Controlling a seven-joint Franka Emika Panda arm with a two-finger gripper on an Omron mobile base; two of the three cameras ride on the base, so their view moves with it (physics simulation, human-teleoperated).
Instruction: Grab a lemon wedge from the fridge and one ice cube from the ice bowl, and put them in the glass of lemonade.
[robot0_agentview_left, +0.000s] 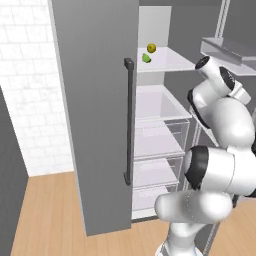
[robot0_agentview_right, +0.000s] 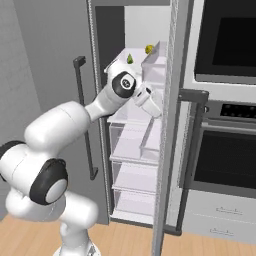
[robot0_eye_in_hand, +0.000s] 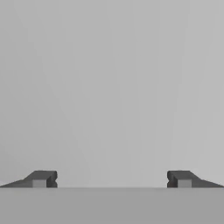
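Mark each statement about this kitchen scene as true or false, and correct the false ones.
1. The fridge has its right door open. True.
2. The pincer is closed tight on a lemon wedge. False: its jaws stand wide apart with nothing between them.
3. A yellow fruit and a green wedge sit on an upper fridge shelf. True.
4. The two fruits lie on the bottom shelf of the fridge. False: they are on a high shelf, well above the drawers.
5. A built-in oven stands to the right of the fridge. True.
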